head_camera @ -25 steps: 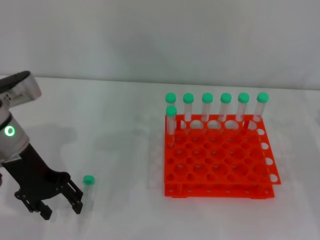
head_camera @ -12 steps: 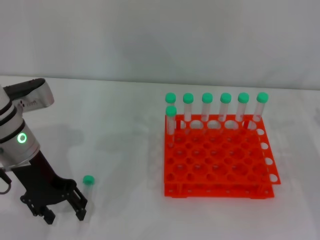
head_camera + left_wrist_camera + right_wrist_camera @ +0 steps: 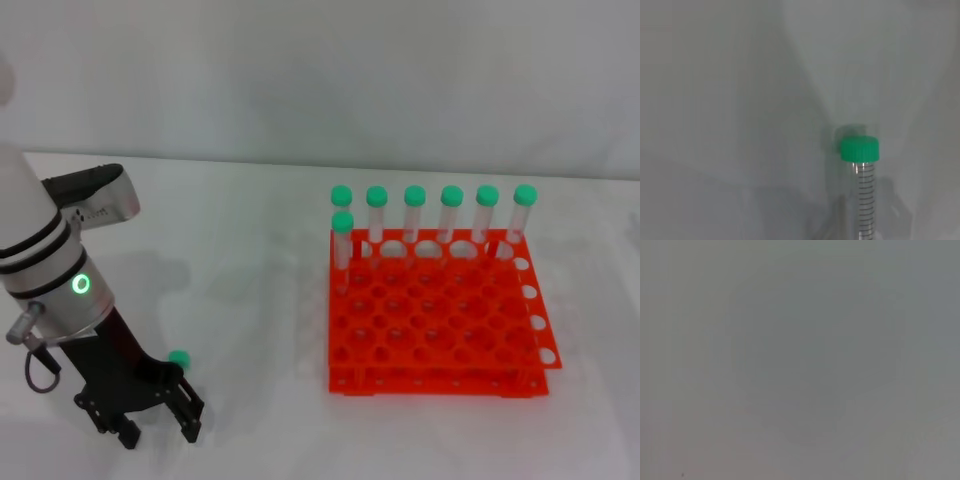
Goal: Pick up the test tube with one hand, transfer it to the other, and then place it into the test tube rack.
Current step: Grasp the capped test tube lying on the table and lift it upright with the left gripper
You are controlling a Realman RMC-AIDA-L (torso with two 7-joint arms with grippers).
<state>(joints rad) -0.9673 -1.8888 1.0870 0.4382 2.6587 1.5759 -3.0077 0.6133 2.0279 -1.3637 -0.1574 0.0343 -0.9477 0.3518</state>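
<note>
One tube (image 3: 179,358) lies on the white table (image 3: 240,300) at my left side, and only its green cap shows in the head view, because my left gripper (image 3: 158,423) stands over the rest of it. My left gripper is low above the table, pointing down, and its two black fingers (image 3: 189,418) are spread apart over the tube's clear body. The tube's cap is just beside the inner finger, but I cannot tell if they touch. In my left wrist view the tube (image 3: 863,190) lies flat on the table, clear, with fine marks along its body.

To the right, well apart from the tube, stands the orange-red rack (image 3: 437,325). Seven other tubes (image 3: 451,215) with green caps stand upright in it: six in the far row and one just in front of them at the left corner. The other holes are empty.

My right gripper shows in no view; my right wrist view gives only a plain grey surface.
</note>
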